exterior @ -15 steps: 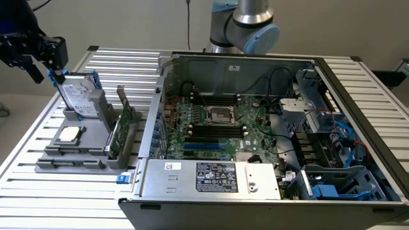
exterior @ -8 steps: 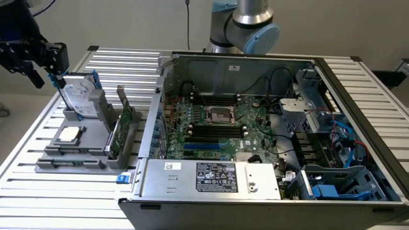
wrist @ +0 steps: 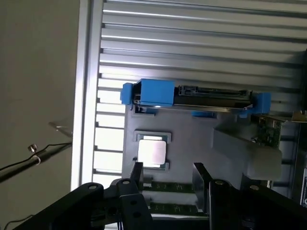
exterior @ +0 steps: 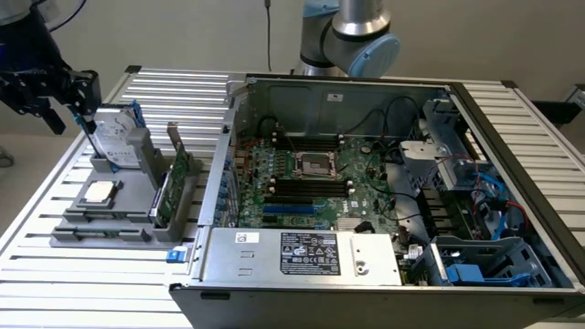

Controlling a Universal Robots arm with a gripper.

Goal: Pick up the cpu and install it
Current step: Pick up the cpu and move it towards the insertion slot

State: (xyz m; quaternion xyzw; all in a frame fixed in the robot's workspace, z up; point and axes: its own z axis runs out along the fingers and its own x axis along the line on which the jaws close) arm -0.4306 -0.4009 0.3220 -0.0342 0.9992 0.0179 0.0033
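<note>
Pincer (wrist: 168, 175) hangs wide and empty over the gray holder (wrist: 201, 143) on the table (wrist: 192, 48); cpu (wrist: 152, 152) lies flat in its pocket there, just ahead of the fingertips (wrist: 138, 170), off-centre toward one finger.

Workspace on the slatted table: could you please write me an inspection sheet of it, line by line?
Surface: slatted metal table, bearing a grey holder and an open computer case.
Job's things: cpu lies flat in the holder; socket on the motherboard.
Clutter: hard drive and circuit card, upright in the holder.
Grippers: the gripper is open, above the holder, holding nothing.
Cables: blue and red cables inside the case.
Surroundings: pale wall.
</note>
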